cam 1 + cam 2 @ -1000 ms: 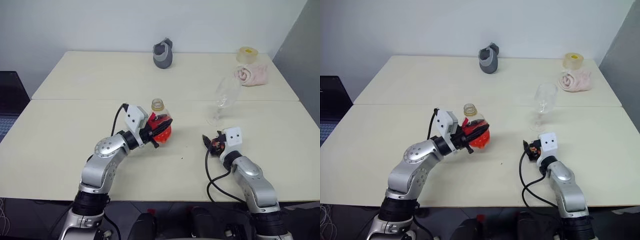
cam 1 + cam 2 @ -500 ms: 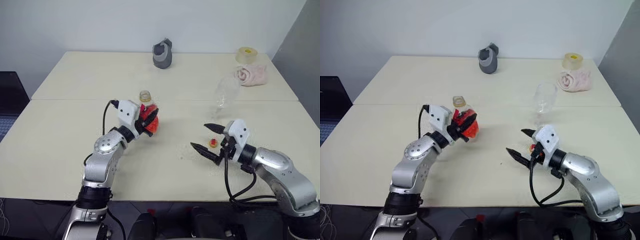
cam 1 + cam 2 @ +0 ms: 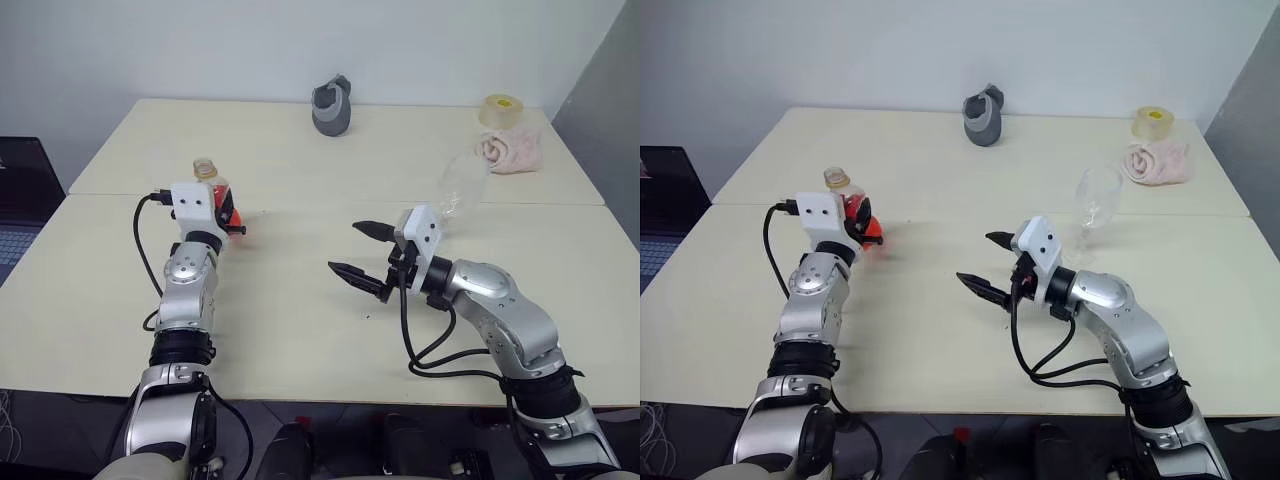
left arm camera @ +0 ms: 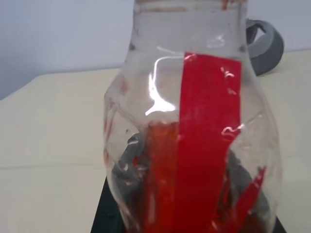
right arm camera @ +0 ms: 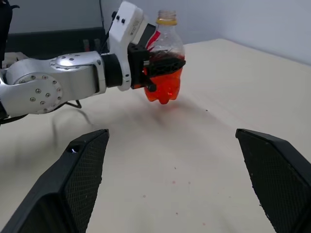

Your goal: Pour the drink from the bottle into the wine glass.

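The left gripper (image 3: 862,222) is clamping its two black fingers tight around the belly of the bottle (image 3: 847,205), holding it upright and lifted just off the table (image 3: 940,160), in the left middle of the head camera's frame. The bottle is showing an open neck with no cap on it, and the drink (image 5: 164,87) is sitting red in its lower part, below the red label (image 4: 206,141). The right gripper (image 3: 992,267) is hanging over the middle of the table with its fingers spread as wide as they go and nothing between them, pointing toward the bottle. The wine glass (image 3: 1096,200) is standing upright on the table in the right middle of the frame, just behind the right arm, well apart from the bottle. At the far edge, a grey object (image 3: 983,103) is sitting in the upper centre, and a pink cloth (image 3: 1160,160) is lying beside a roll of tape (image 3: 1152,122) in the upper right.
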You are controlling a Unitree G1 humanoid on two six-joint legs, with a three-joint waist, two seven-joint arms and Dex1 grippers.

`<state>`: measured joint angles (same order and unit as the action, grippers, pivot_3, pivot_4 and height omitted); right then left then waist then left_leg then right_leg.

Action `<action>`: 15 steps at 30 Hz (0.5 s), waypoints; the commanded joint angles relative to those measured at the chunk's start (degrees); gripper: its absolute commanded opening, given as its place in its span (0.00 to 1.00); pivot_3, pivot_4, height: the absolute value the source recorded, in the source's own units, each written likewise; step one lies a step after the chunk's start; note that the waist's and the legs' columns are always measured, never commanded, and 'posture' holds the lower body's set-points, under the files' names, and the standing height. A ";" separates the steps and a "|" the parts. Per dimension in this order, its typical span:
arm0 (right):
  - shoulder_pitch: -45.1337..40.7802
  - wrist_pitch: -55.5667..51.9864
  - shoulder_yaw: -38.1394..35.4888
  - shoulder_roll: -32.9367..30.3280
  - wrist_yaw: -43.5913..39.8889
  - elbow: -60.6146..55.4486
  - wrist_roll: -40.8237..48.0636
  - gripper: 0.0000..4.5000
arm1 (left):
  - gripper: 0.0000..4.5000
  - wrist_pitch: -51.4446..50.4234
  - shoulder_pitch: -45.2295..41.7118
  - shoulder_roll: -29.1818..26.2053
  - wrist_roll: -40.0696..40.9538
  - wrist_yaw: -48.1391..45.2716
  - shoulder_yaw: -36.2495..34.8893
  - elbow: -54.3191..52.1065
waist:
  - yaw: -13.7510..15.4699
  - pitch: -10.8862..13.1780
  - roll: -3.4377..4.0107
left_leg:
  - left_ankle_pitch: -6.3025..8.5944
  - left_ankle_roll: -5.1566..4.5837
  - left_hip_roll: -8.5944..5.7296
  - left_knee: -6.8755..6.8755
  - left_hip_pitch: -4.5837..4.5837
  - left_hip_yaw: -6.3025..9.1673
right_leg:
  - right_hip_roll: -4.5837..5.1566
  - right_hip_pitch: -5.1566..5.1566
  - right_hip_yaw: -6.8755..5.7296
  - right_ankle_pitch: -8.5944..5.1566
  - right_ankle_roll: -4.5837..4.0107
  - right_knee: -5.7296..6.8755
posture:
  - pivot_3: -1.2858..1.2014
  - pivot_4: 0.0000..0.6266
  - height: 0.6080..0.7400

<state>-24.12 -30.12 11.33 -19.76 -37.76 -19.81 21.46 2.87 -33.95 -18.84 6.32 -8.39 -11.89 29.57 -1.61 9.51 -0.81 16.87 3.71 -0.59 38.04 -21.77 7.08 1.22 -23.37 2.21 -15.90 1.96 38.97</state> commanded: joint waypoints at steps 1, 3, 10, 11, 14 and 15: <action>-1.17 1.48 -0.98 0.12 0.57 -1.30 -0.48 1.00 | 0.37 5.65 -1.68 0.06 1.33 -1.49 -1.15 1.05 | -0.02 0.00 -0.01 | 0.00 0.00 0.00 0.00 0.00 0.00 | 0.00 0.00 -0.01 0.00 0.00 0.00 | 0.52 0.24 1.00; -1.09 1.58 -1.04 -0.11 0.83 -1.37 -0.83 1.00 | 0.49 6.93 -1.86 0.39 2.02 -2.09 -1.44 2.62 | -0.10 -0.01 -0.01 | 0.00 0.00 0.00 0.00 0.00 -0.01 | 0.00 -0.01 0.00 0.00 0.00 0.01 | 0.52 0.24 1.00; -0.49 1.84 -1.78 -0.44 1.62 -1.60 -1.74 1.00 | 0.99 7.57 -1.66 0.70 2.35 -1.48 -1.76 3.81 | -0.20 -0.01 -0.01 | 0.00 -0.01 -0.01 0.00 0.01 -0.02 | -0.04 -0.02 0.00 0.00 0.00 0.03 | 0.52 0.24 1.00; -0.33 1.77 -1.95 -0.41 1.80 -1.74 -1.76 1.00 | 1.00 7.00 -1.07 0.83 2.48 -1.36 -1.86 2.93 | -0.21 -0.01 -0.01 | 0.00 -0.01 -0.03 -0.01 0.02 -0.02 | -0.04 -0.02 0.01 0.00 0.00 0.04 | 0.52 0.24 1.00; 0.71 1.10 -2.78 -0.55 2.35 -2.76 -1.38 1.00 | 1.00 5.15 2.08 1.08 2.23 -1.16 -1.47 -1.66 | -0.22 -0.01 -0.01 | 0.00 -0.01 -0.04 -0.01 0.02 -0.02 | -0.04 -0.02 0.02 0.00 0.00 0.04 | 0.52 0.24 1.00; 1.45 1.12 -2.99 -0.73 2.48 -3.22 -1.46 1.00 | 1.00 4.25 3.64 1.27 2.34 -1.17 -1.40 -3.79 | -0.22 -0.01 -0.01 | 0.00 -0.01 0.01 -0.01 0.02 -0.02 | -0.04 -0.02 0.03 0.00 0.00 0.04 | 0.52 0.24 1.00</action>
<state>-23.28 -29.51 10.01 -20.16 -35.86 -20.13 19.31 7.75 -31.69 -17.67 8.18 -9.84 -13.16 30.26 -1.83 9.49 -0.82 16.87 3.71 -0.55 38.02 -21.75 7.06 1.19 -23.40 2.24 -15.90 1.96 39.01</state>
